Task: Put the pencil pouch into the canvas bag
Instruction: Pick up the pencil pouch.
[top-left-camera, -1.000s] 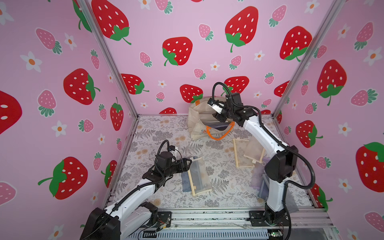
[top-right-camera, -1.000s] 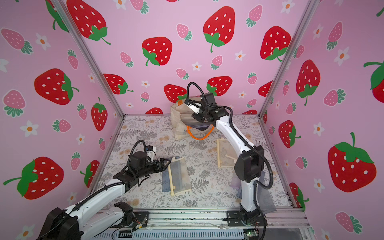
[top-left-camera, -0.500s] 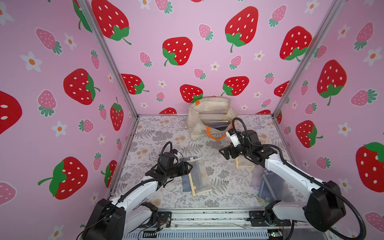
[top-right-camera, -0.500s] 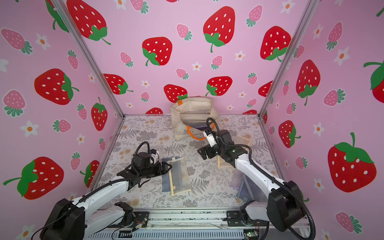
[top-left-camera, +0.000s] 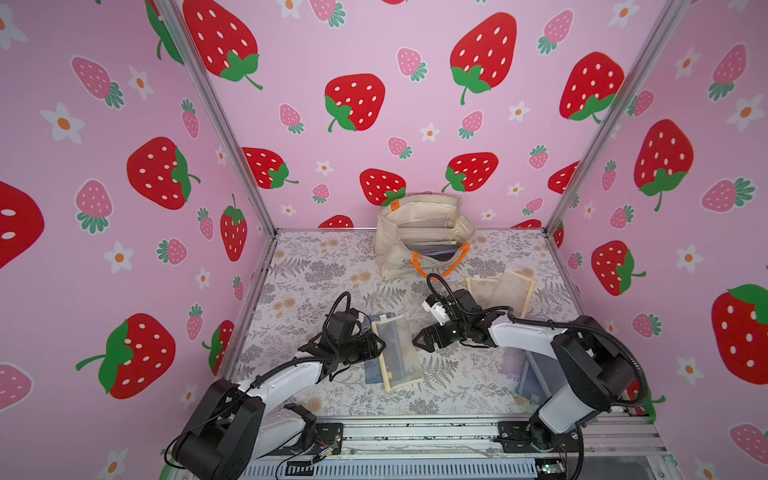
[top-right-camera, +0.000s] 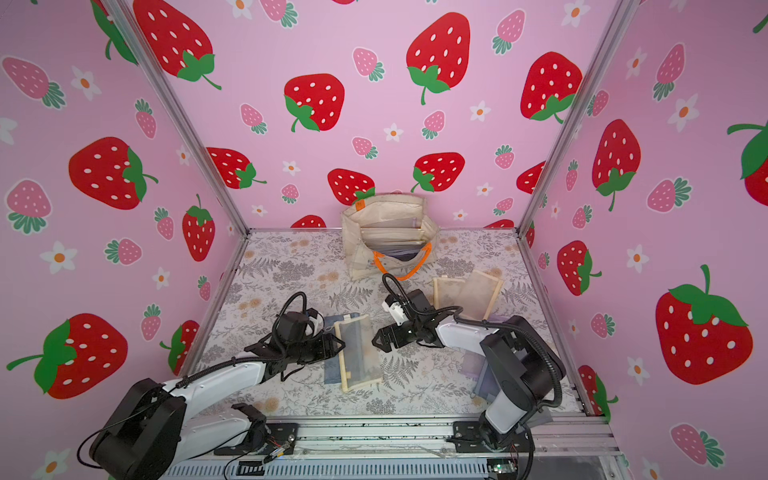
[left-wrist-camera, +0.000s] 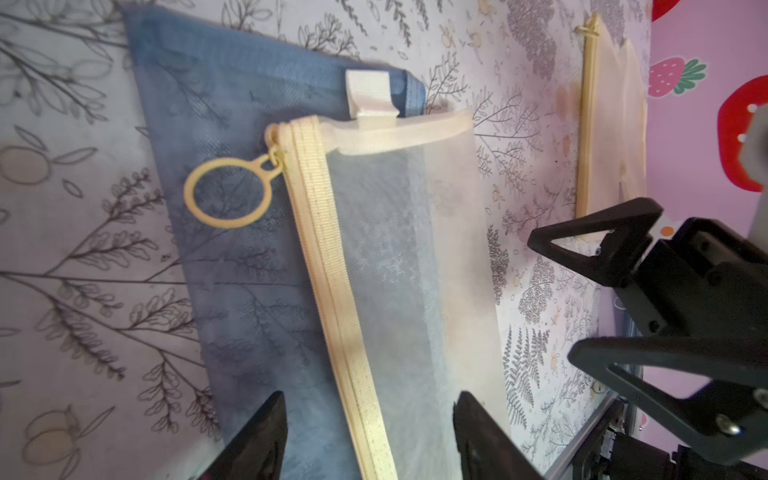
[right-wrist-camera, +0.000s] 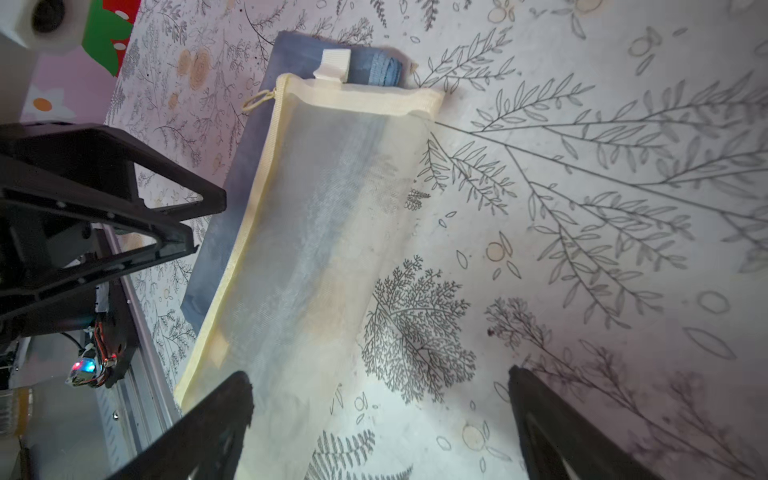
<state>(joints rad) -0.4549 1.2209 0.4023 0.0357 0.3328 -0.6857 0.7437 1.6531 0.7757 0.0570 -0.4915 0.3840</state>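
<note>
The pencil pouch (top-left-camera: 397, 353), cream mesh, lies flat near the front, partly over a blue pouch (top-left-camera: 372, 372). The left gripper (left-wrist-camera: 370, 440) straddles its zipper edge, fingers apart, nothing clamped. The right gripper (top-left-camera: 419, 341) stands wide open at the opposite edge, probably for a two-sided lift. At the far wall the canvas bag (top-left-camera: 388, 253) stands open, several flat pouches (top-left-camera: 428, 232) stacked inside.

White-shelled arms (top-left-camera: 519, 336), black joints (top-left-camera: 582, 365), looped black cables (top-left-camera: 642, 384), triangular black claw fingers (left-wrist-camera: 602, 220)
</note>
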